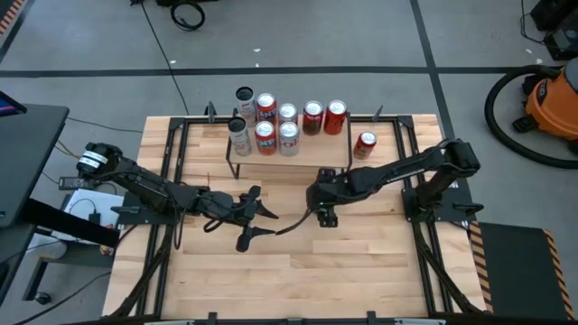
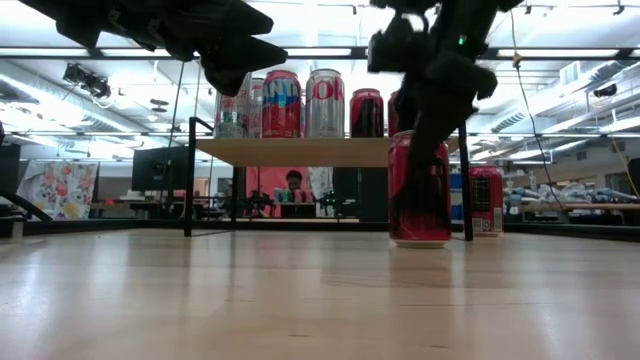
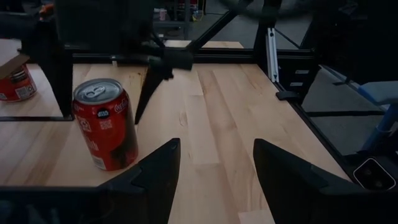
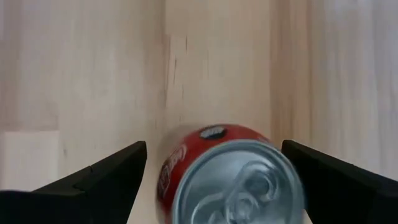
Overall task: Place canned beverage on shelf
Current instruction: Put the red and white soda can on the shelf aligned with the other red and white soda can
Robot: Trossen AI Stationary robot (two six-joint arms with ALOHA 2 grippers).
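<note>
A red canned beverage [image 3: 106,124] stands upright on the wooden table, in front of the shelf's right end [image 2: 420,195]. My right gripper [image 4: 214,144] hangs over it, open and pointing steeply down. One finger stands on either side of the can top [image 4: 239,183], with a gap on only one side. In the high view the gripper [image 1: 323,215] hides the can. The shelf [image 1: 316,155], a light board on black legs, carries several upright cans [image 1: 289,126]. My left gripper [image 1: 262,227] waits open near the table's middle, nothing between its fingers [image 3: 216,143].
Another red can [image 1: 365,144] stands on the table right of the shelf. Black frame rails [image 1: 411,171] run along both table sides. The near half of the tabletop [image 1: 289,280] is bare wood. An orange vacuum [image 1: 551,99] sits on the floor beyond the right edge.
</note>
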